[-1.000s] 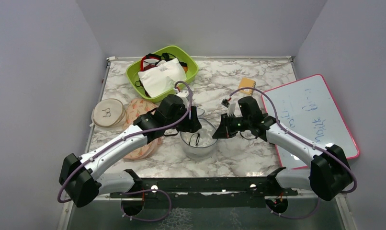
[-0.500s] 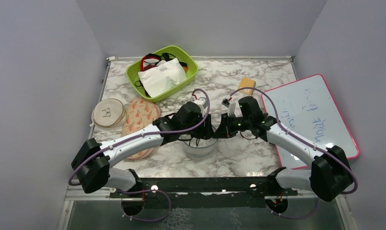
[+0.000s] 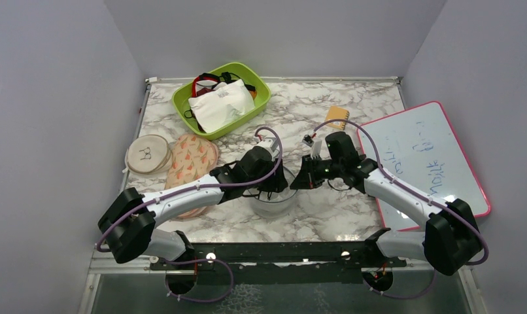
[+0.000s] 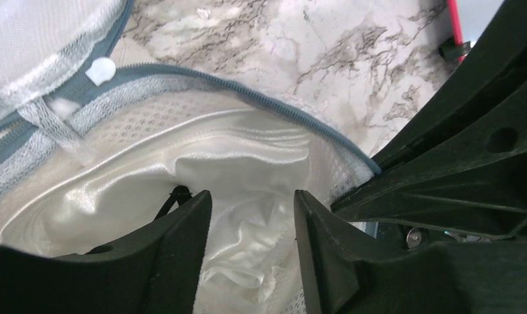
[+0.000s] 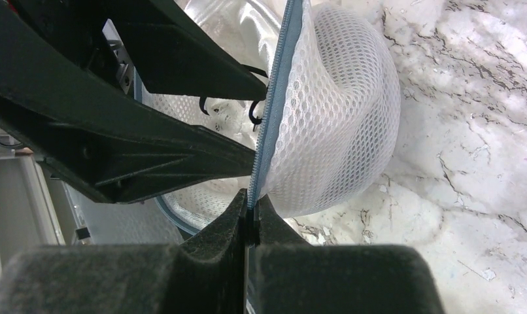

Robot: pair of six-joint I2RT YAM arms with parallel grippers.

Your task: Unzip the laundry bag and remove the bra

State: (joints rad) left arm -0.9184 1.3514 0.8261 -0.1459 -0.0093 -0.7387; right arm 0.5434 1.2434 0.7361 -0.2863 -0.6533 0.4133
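Coming down from above, the left end effector (image 4: 251,204) is now dipping into the unzipped laundry bag (image 5: 339,124) on the worktop (image 3: 365,98), jaws parted astride the white bra (image 4: 248,167); closing on it should come next. The right end effector (image 5: 250,212) is pinching the bag's zip rim, holding it open.

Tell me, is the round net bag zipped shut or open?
Open. On the laundry bag the zip edges gape apart, shiny white cloth shows inside, and the right gripper pinches one edge.

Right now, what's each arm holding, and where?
Right fingers pinch the grey-blue zip band of the round white mesh laundry bag; left fingers hold nothing.
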